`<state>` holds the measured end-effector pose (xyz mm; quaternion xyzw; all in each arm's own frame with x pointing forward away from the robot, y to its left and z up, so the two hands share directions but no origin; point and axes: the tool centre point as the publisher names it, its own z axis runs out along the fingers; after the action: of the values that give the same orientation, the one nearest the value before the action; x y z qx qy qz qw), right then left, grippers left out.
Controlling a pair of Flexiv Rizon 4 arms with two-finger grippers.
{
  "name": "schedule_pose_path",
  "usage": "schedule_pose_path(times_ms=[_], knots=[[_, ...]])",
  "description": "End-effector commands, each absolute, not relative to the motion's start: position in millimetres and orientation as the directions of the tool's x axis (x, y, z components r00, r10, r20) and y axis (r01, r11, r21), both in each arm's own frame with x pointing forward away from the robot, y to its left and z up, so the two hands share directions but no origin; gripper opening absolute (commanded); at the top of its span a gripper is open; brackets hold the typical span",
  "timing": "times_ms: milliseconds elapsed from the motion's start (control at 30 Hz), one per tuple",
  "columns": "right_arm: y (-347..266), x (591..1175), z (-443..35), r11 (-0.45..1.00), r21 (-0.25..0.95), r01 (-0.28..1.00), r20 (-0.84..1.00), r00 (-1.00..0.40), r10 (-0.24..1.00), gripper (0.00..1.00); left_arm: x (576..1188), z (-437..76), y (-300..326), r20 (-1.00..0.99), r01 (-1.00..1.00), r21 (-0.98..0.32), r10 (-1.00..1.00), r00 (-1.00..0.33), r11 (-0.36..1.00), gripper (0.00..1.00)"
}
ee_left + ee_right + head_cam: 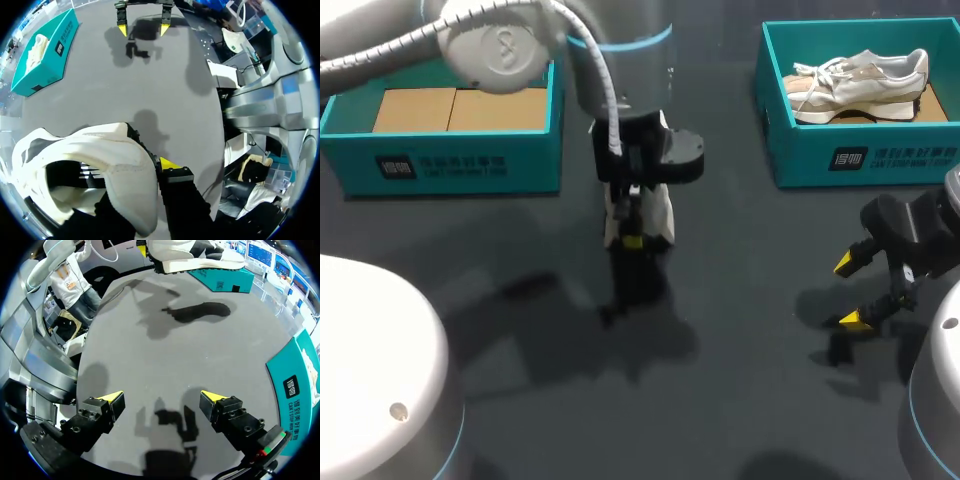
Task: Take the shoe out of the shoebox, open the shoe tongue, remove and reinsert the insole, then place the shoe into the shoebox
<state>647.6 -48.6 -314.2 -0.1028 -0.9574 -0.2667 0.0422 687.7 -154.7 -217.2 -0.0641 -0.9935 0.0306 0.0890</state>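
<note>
Two yellow-tipped fingers of the right gripper (851, 291) stand wide apart with nothing between them. They hover over the matte dark-grey table (740, 380), nearer the robot than the white shoe (125, 165) and off to its right. That arm comes in low from the right side, its fingers pointing toward the shoe.

The white shoe hangs clear of the table and casts a shadow below itself. The left gripper (632, 242) points straight down from an upright forearm and is clamped on the shoe's padded collar wall. One finger presses the smooth, stitched outer side and the other sits inside the opening. The upper is soft and rounded, with a dark striped patch on its flank.

Beyond the shoe to its left stands the left shoebox (450, 165), a teal rectangular carton lined with plain brown cardboard (455, 108). Beyond the shoe to its right, the right shoebox (860, 160), of the same teal card, holds a second shoe (860, 85), pale with white laces. Each box front bears a small black printed label.
</note>
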Motion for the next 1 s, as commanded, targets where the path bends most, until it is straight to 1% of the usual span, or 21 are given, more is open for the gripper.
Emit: schedule_pose_path(times_ms=[33, 167, 233, 933, 1000], knots=[[-48.5, 645.8, -314.0, 0.837, 0.501, 0.219, 0.133, -0.975, 0.175, 1.0, 714.1, -174.7, -125.4, 0.188, 0.142, -0.095, 0.158, -0.969, 0.985, 0.0], [-48.5, 645.8, -314.0, 0.837, 0.501, 0.219, 0.133, -0.975, 0.175, 1.0, 742.5, -149.5, -108.0, 0.229, 0.159, -0.116, 0.182, -0.956, 0.981, 0.0], [-48.5, 645.8, -314.0, 0.837, 0.501, 0.219, 0.133, -0.975, 0.175, 1.0, 759.8, -139.1, -100.6, 0.249, 0.147, -0.068, 0.159, -0.955, 0.987, 0.0], [-48.5, 645.8, -314.0, 0.837, 0.501, 0.219, 0.133, -0.975, 0.175, 1.0, 759.8, -139.1, -100.6, 0.249, 0.147, -0.068, 0.159, -0.955, 0.987, 0.0], [-48.5, 645.8, -314.0, 0.837, 0.501, 0.219, 0.133, -0.975, 0.175, 1.0, 772.2, -131.1, -87.2, 0.248, 0.158, -0.073, 0.171, -0.954, 0.985, 0.0]])
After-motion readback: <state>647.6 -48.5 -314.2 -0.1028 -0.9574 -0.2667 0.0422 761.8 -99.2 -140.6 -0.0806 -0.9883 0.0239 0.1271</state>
